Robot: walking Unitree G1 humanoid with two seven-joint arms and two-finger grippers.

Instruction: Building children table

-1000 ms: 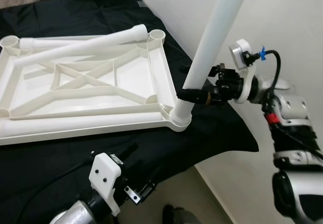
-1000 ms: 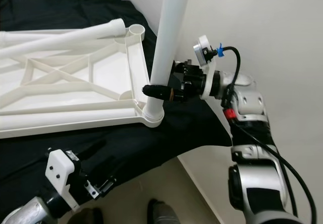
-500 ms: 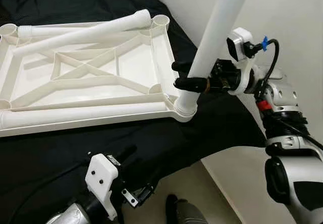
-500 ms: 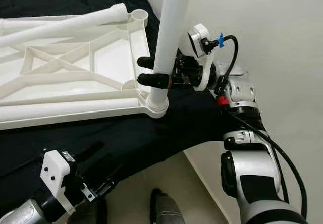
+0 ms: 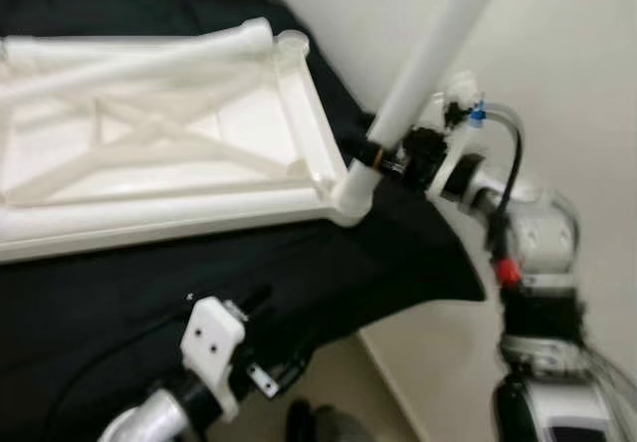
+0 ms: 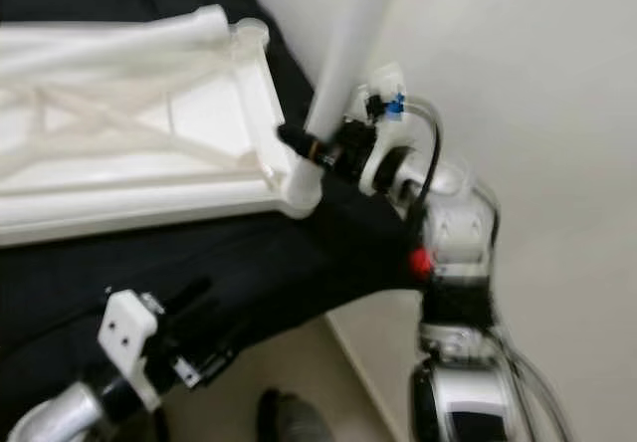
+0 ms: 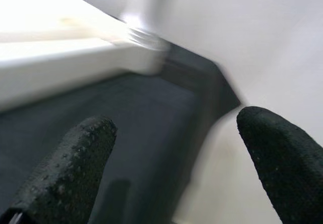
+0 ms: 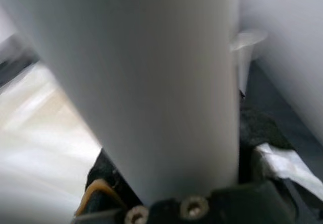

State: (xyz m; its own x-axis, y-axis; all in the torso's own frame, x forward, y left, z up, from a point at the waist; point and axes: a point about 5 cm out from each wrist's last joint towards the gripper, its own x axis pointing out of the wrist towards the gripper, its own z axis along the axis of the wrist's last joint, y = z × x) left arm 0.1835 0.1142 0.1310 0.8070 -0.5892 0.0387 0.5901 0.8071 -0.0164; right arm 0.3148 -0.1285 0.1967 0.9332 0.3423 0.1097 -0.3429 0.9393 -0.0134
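**One leg socketed, three corners to go**

Upside-down white tabletop (image 5: pixel 179 123) lying flat on a black-draped surface (image 5: pixel 149 283), ribbed underside facing up. At the near right corner, a white leg (image 5: pixel 423 64) standing in its round corner socket (image 5: pixel 350 185), tilted away from the tabletop rather than plumb, so probably started but not yet seated home. Two more legs (image 5: pixel 139 59) lying loose across the underside, one along the far edge and one slanting over the ribs; far right socket (image 6: pixel 249 34) open and unfilled. A long white tube along the near edge, either rim or a further leg, too blurred to say. By this reckoning roughly a quarter done: one leg of four in place, the rest still to be lifted, stood up and pressed in, then the whole thing turned over.

Right tool (image 5: pixel 383 155) clamped on the standing leg just above the socket, black fingers pinching the tube from both sides; in the right wrist view the leg (image 8: pixel 151 82) pressed close against the palm. Left tool (image 7: pixel 171 148) spread wide and holding nothing, fingertips (image 7: pixel 75 158) hovering off the near edge of the black cloth, with the tabletop's near rim (image 7: pixel 60 57) ahead of them and untouched. Left arm low in front, its white wrist mount (image 5: pixel 211 342) visible over the black cloth.
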